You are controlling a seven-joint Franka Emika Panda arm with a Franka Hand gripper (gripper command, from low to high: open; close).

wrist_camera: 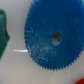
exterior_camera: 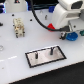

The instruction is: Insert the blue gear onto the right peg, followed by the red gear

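The gripper (exterior_camera: 66,34) is just above the blue gear (exterior_camera: 73,36). Its jaws are too blurred to read. Near the gear, the wrist view cuts off a green object (wrist_camera: 3,35).

Bulky white rounded arm housing (exterior_camera: 67,15), glossy plastic look, fills upper right of exterior frame. Dark band splits white shells at joint. Thick black cable (exterior_camera: 36,15) loops from top centre toward arm. Small dark gripper assembly (exterior_camera: 64,35) below white housing, detail blurred. Wrist frame: no part of robot clearly identifiable. No markings or screws legible.
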